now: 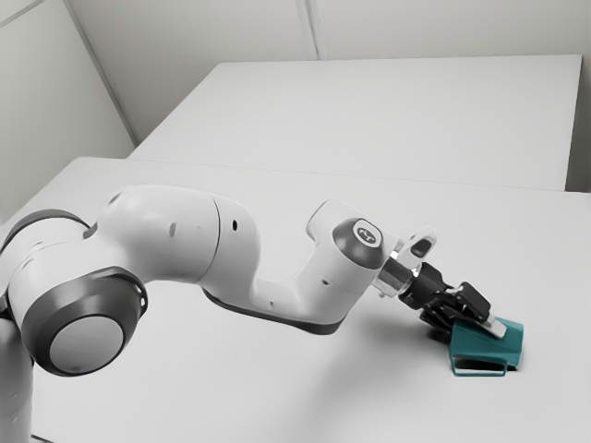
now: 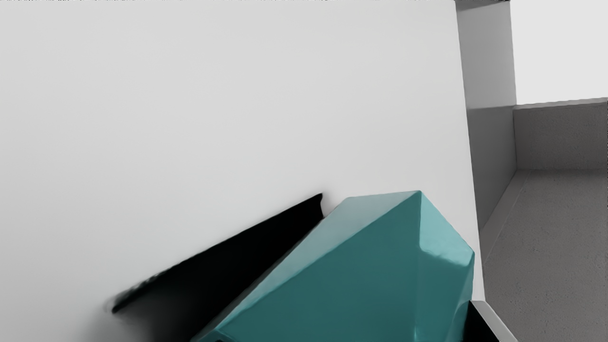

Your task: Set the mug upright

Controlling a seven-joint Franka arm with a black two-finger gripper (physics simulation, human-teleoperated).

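At the exterior view's lower right, the teal mug point(image 1: 487, 342) lies tipped sideways, handle point(image 1: 480, 373) low, the gripper point(image 1: 490, 324) against it, presumably for righting it; whether open or clamped, one cannot tell.

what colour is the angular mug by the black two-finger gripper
The angular mug is teal; the wrist view shows it best.

One mug, two tabletops

There is one arm point(image 1: 171, 231), with one gripper point(image 1: 475, 320) on it. Mugs come to one point(image 1: 489, 343), and that mug has one handle point(image 1: 480, 374). Tabletops number two: a near one point(image 1: 231, 397) and a far one point(image 1: 388, 111). Of walls, the exterior view has at least two, one at its left point(image 1: 42, 111) and one at the back point(image 1: 203, 28).
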